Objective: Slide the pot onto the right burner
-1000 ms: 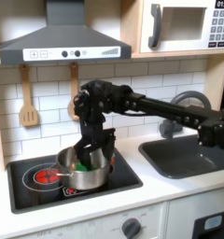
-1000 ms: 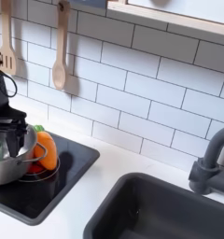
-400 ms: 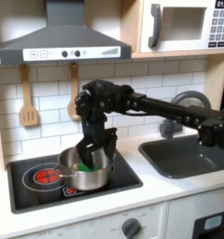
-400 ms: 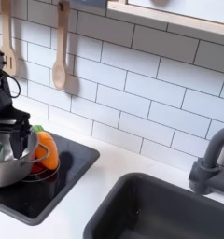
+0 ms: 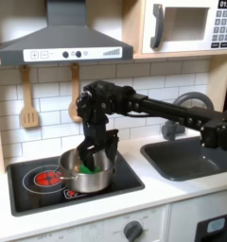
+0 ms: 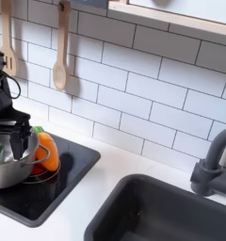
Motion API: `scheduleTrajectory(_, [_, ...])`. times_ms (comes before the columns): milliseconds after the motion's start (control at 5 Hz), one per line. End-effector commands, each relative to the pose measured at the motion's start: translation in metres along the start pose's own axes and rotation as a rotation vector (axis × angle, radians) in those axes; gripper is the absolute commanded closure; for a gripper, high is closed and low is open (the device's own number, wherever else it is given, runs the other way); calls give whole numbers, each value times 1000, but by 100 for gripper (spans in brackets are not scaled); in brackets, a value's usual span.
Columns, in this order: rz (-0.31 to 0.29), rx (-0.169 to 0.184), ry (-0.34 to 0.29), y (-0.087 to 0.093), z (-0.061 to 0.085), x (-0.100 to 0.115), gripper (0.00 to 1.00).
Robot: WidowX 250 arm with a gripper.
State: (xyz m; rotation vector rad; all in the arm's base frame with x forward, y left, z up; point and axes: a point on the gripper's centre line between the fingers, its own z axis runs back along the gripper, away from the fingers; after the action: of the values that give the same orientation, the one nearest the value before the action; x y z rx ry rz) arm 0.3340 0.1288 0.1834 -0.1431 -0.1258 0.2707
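Starting at the first exterior view's left, the red-ringed burner (image 5: 35,177) lies bare on the black cooktop (image 5: 125,184). Just beside it the pot (image 5: 85,170) sits on the cooktop's right half, something green inside it. The gripper (image 5: 94,151) reaches down into the pot, jaws wide open by the green item, though the contact is unclear. In the second exterior view an orange toy (image 6: 46,151) touches the pot's right side. The pot looks light, rigid and slippery; its rim seems the surest hold.
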Motion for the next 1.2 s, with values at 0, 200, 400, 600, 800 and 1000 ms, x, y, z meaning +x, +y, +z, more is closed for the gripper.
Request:
scheduleTrajectory(0, [-8,-15,-27,0,7,1,0])
scheduleTrajectory(200, [-10,-32,-22,-2,6,0,0])
scheduleTrajectory(400, [-30,-35,-35,-6,14,-1,0])
scheduleTrajectory(600, [-29,-60,-53,-7,24,-3,0])
scheduleTrajectory(800, [-31,-66,-46,-4,27,-8,0])
scheduleTrajectory(1000, [-36,-82,-40,-2,37,-15,0])
